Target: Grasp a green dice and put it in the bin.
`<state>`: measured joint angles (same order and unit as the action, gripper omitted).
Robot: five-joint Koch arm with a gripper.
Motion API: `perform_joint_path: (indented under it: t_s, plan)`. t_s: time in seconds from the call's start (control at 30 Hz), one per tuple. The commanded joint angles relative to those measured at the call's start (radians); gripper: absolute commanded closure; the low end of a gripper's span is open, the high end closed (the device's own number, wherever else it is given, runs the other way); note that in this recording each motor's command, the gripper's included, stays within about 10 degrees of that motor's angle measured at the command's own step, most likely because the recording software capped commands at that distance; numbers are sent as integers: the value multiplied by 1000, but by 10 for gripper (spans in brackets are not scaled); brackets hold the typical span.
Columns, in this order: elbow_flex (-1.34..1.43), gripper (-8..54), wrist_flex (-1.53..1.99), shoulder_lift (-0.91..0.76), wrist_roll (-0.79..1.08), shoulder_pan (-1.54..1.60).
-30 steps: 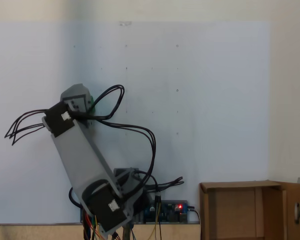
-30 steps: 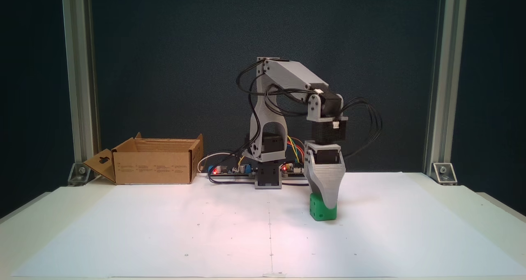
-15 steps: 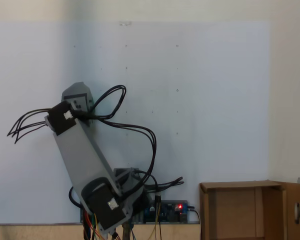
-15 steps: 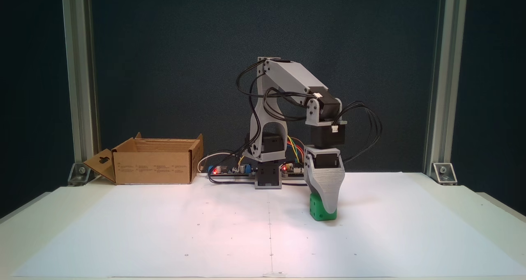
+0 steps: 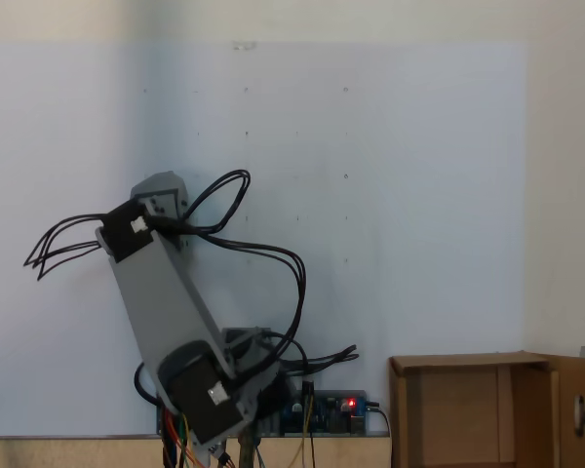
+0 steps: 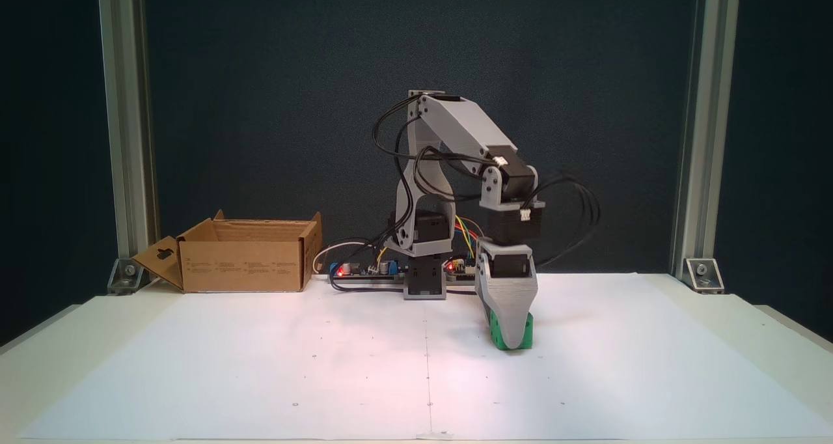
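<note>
The dice (image 6: 497, 332) sits on the white paper (image 6: 325, 366) covering the desk (image 6: 768, 340), in front of the arm's base and a little to its right in the front-facing fixed view. Your jaws (image 6: 512, 340) are down over it, the grey front jaw covering most of the cube so that green shows only at its left side and lower right corner. The two jaws stand one behind the other from this camera, so whether they have closed on the dice cannot be told.

The bin (image 6: 244, 265) stands well apart at the left rear of the desk, flaps up, its mouth open; in the high fixed view it appears at lower right (image 5: 468, 409), beside the lit circuit board (image 5: 331, 409).

The step in hand looks like the grasp itself. To do it well, keep the tips low, near the paper, and centre the cube between them before you squeeze; a rounded-edged cube may well twist out if pinched off-centre. Close firmly, then lift straight up first. Clear the bin's near wall and upright flaps before you swing left, and mind the loose black cables (image 6: 573, 216) at the wrist.
</note>
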<state>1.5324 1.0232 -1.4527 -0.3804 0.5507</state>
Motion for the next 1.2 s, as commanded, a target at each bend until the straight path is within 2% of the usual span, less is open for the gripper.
perform_joint_path:
  t_s: [0.0,0.1,0.3,0.33,0.5,0.7,0.83,0.97,1.1,1.17]
  plan:
    - [0,83,-28,-8,-69,-3]
    - [5,120,-41,-8,-84,-3]
    - [8,333,-52,-25,-133,-3]
    - [8,341,-55,-28,-137,-5]
    - [8,341,-54,-51,-138,-11]
    - [-55,341,-31,-189,-135,-87]
    - [-293,341,193,-193,-135,-155]
    - [-650,341,443,-192,-132,-187]
    - [-874,341,572,-184,-130,-195]
    - [-896,341,598,-184,-130,-198]
